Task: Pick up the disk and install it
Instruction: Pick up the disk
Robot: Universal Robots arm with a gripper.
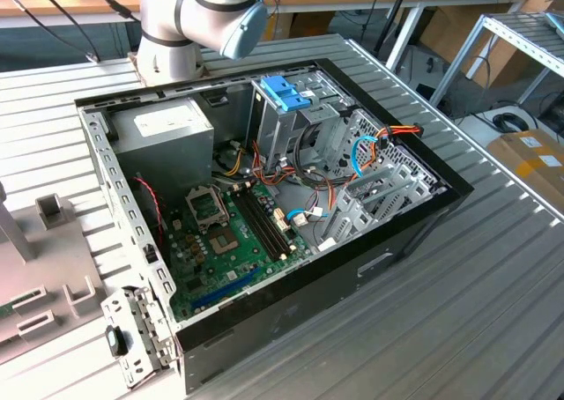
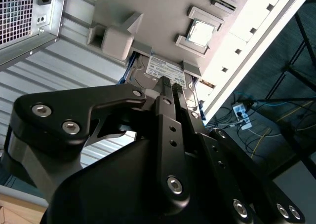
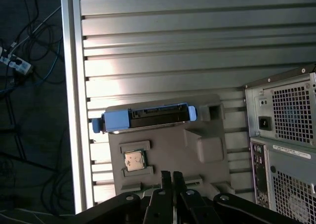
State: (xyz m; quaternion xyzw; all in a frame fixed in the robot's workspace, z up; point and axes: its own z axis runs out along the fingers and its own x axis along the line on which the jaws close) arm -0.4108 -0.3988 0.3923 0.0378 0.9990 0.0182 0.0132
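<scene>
So the tool (image 3: 171,177) is hanging over the grey holder plate (image 3: 173,145) with its two black fingers pressed together and nothing between them, as both wrist views are showing. It isn't gripping anything.

The disk (image 3: 148,116) is sitting in a slot along one edge of that holder. The blue carrier frame is wrapping its ends, and the connector side is facing up at the camera in the first wrist view. In the second wrist view the disk (image 2: 158,68) is peeking out just past the tips of the tool (image 2: 173,86), with its white label showing. I can't tell from that angle whether they're touching. In the first wrist view, though, the tool is sitting clear of the disk, with a processor chip (image 3: 133,161) lying in its own pocket between them.

The holder is resting on the ribbed metal table (image 3: 173,36), just beside the back of the computer case (image 3: 281,115).

In the exterior view the case (image 1: 106,171) is lying open on its side on the table (image 1: 441,329). The motherboard (image 1: 229,233) and the grey power supply (image 1: 163,131) are both showing. The metal drive cage with the blue clip (image 1: 284,92) is standing up inside. The arm (image 1: 203,12) is rising behind the case.
</scene>
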